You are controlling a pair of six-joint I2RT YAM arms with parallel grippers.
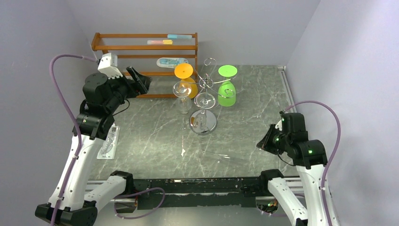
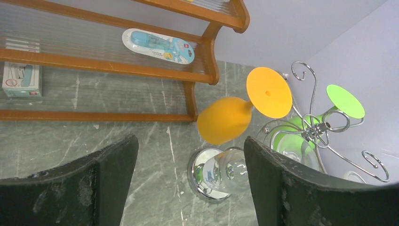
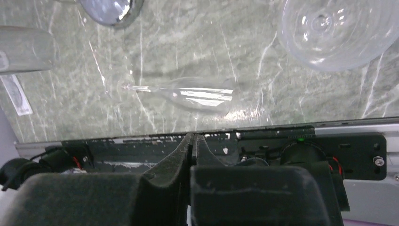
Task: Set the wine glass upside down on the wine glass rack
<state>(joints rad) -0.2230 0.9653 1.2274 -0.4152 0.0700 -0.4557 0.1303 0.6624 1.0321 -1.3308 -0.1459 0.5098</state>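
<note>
A clear wine glass lies on its side on the marble table, its stem pointing left; from the top it shows faintly. The chrome wine glass rack stands mid-table. An orange glass, a green glass and a clear glass hang upside down on it, and another clear glass is at its left. My left gripper is open and empty by the wooden shelf, its wrist view framing the rack's base. My right gripper is shut and empty at the table's near right.
An orange-brown wooden shelf with small packages stands at the back left. A flat packet lies by the left arm. A black rail runs along the near edge. Another clear glass bowl shows in the right wrist view.
</note>
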